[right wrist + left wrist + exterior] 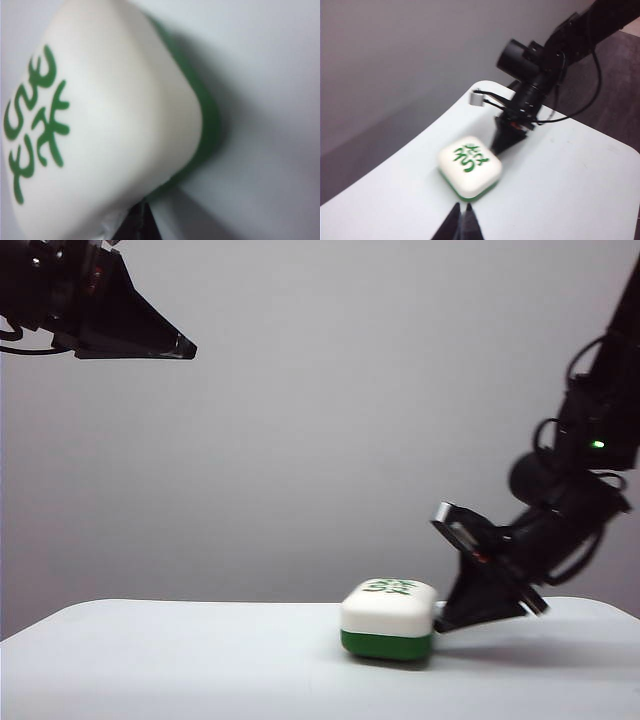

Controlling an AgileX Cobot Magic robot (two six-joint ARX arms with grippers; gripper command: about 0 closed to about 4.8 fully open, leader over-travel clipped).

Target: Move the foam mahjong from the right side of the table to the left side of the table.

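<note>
The foam mahjong (388,630) rests flat on the table (180,660), right of the middle, white above and dark green below, with green characters on top. My right gripper (438,625) is shut, its joined tips low against the block's right side. In the right wrist view the foam mahjong (100,125) fills most of the picture, and the right gripper (142,211) touches its lower edge. My left gripper (188,345) hangs shut, high above the table's left part. Its wrist view shows the left gripper (461,207) far above the foam mahjong (469,167) and the right gripper (495,147).
A plain grey wall (350,420) stands behind the table. The table's rounded far edge (485,86) lies near the right arm (535,75), with dark floor (615,75) beyond it. Bare tabletop (150,665) stretches left of the block.
</note>
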